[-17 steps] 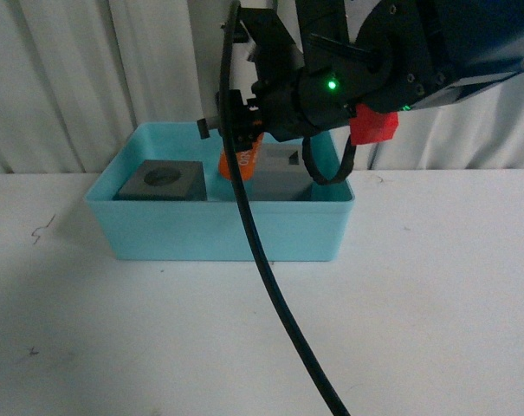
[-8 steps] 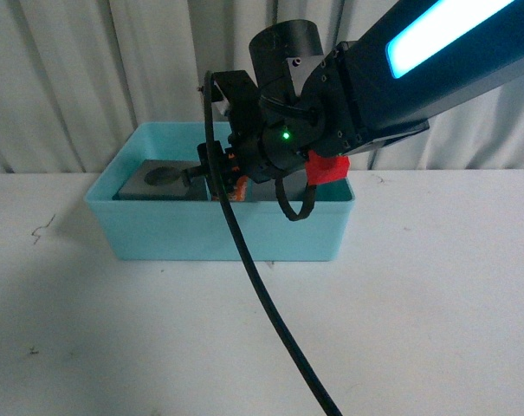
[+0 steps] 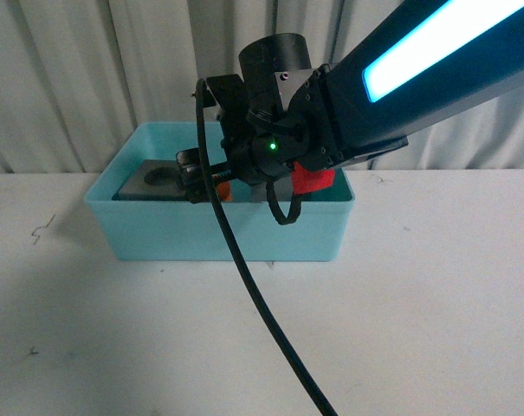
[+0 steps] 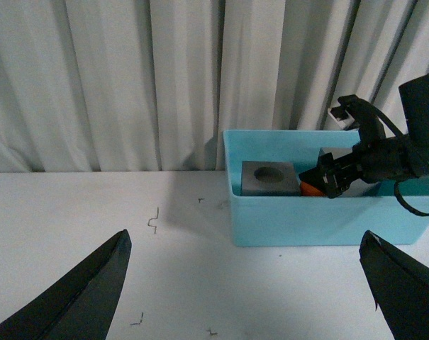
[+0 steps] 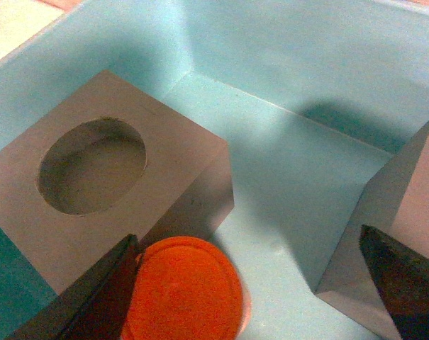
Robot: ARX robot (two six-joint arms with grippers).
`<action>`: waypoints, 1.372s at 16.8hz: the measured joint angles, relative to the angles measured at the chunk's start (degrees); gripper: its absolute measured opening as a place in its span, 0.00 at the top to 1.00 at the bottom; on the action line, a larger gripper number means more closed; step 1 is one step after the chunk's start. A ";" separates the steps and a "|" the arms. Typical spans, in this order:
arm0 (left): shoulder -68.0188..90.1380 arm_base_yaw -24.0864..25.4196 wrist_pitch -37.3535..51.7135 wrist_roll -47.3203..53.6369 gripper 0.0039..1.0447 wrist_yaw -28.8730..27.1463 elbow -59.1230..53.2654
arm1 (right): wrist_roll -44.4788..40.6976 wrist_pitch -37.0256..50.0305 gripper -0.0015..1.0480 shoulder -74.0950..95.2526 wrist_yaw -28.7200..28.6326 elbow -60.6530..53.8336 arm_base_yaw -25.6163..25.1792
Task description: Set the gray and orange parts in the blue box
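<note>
The blue box [image 3: 218,234] holds everything: the gray cube with the round recess [image 5: 108,191], the orange cylinder [image 5: 182,290] beside it, and a second gray cube [image 5: 405,212] across from them. The right gripper [image 3: 201,178] dips into the box, jaws spread wide, gripping nothing. The left gripper [image 4: 246,290] hangs outside the box, spread too.

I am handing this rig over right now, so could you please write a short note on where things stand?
Right pincer: open, inside the blue box, over the orange cylinder.
Left pincer: open, empty, above the table, away from the box.
Round-recess gray cube and second gray cube are in the box, cylinder between them.
Done: all three parts appear binned.
Left: withdraw the right arm.
</note>
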 joint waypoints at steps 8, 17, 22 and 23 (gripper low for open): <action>0.00 0.00 0.00 0.00 0.06 0.00 0.00 | -0.50 21.16 0.06 -41.22 1.07 -42.12 -5.92; 0.00 0.00 0.02 0.00 0.06 0.00 0.00 | 22.05 -12.33 0.07 -106.73 26.47 -92.78 -11.82; 0.00 0.00 0.00 0.00 0.06 0.04 0.00 | 5.57 20.41 0.51 -114.92 18.16 -105.77 -18.16; 0.00 0.00 0.00 0.02 0.06 0.00 0.00 | 4.52 19.04 0.60 -116.89 17.31 -105.87 -18.95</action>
